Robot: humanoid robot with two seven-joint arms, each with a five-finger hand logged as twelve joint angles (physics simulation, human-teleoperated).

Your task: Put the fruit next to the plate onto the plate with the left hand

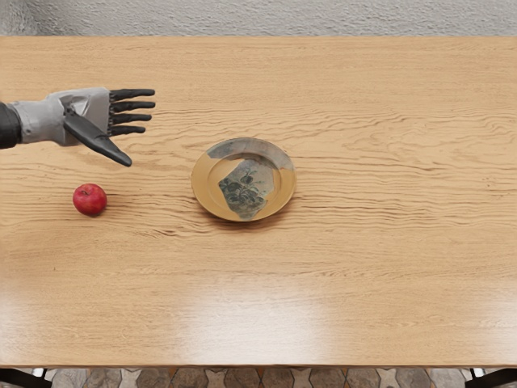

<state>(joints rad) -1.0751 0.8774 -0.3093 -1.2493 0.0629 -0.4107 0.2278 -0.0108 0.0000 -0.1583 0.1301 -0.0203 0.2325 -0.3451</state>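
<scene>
A red apple lies on the wooden table, left of a shiny gold plate that sits near the table's middle with nothing on it. My left hand comes in from the left edge and hovers above and behind the apple, a little to its right. Its fingers are stretched out flat and the thumb points down toward the front; it holds nothing. The right arm does not show.
The wooden table fills almost the whole view. Its front edge runs along the bottom, its far edge along the top against a grey wall.
</scene>
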